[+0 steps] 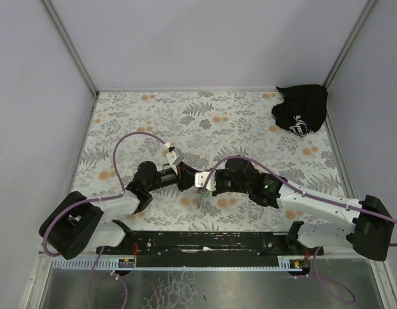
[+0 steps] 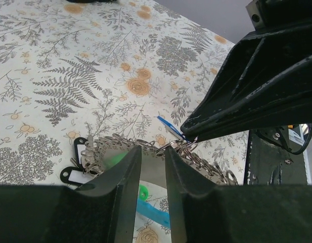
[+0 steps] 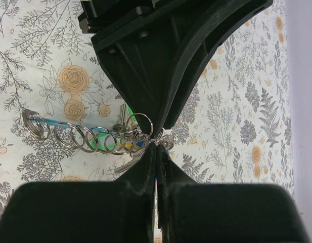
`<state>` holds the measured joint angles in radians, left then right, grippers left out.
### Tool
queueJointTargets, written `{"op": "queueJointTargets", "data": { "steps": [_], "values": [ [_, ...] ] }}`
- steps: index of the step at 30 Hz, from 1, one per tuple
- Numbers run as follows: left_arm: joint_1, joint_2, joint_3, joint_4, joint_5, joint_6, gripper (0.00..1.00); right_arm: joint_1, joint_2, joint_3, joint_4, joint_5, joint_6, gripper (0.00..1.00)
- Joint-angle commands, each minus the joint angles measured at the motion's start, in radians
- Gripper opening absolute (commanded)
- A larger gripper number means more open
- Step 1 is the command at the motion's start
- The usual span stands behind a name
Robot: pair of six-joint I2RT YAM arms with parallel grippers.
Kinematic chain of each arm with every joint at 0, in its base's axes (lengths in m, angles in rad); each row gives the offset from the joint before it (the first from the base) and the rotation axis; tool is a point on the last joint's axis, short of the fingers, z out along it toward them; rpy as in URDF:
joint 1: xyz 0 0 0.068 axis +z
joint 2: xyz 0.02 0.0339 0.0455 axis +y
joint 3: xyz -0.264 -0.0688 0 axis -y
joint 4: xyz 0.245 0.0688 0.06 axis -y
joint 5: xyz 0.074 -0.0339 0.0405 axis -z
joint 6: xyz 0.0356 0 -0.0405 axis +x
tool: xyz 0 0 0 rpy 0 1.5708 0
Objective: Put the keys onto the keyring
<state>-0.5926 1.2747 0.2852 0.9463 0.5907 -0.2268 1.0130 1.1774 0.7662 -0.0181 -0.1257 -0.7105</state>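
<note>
The keyring shows as a chain of metal rings [image 3: 90, 136] with a green piece [image 2: 142, 192] and a light-blue strap [image 2: 154, 212]. It is held up above mid-table between both arms [image 1: 203, 198]. My right gripper [image 3: 157, 144] is shut on a ring at the chain's end. In the left wrist view it comes in from the upper right [image 2: 188, 136]. My left gripper [image 2: 153, 152] meets it tip to tip, its jaws a narrow gap apart over the chain [image 2: 216, 169]. Among the rings lie the keys: silver blades [image 3: 123, 115], a yellow bit [image 3: 126, 150] and a blue sliver [image 2: 168, 125].
A black cloth bag [image 1: 301, 109] with white print sits at the far right corner. Black key tags with white labels [image 2: 77, 164] lie at the chain's left end. The floral tablecloth [image 1: 153, 116] covers the table inside grey walls.
</note>
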Motion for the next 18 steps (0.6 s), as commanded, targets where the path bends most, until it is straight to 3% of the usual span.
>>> {"op": "queueJointTargets", "data": {
  "steps": [1,10,16,18],
  "values": [
    [0.008,-0.005,0.04,0.057,0.064,0.026,0.24,0.009,0.001,0.058,0.028,-0.034,-0.003,0.0],
    [0.008,0.013,0.047,0.051,0.162,0.043,0.24,0.009,0.001,0.06,0.023,-0.032,-0.004,0.0],
    [0.007,0.025,0.057,0.048,0.184,0.041,0.03,0.009,-0.002,0.063,0.017,-0.03,-0.004,0.0],
    [0.007,0.024,0.054,0.062,0.186,0.027,0.0,0.009,-0.003,0.06,0.015,-0.025,-0.004,0.0]
  ]
}}
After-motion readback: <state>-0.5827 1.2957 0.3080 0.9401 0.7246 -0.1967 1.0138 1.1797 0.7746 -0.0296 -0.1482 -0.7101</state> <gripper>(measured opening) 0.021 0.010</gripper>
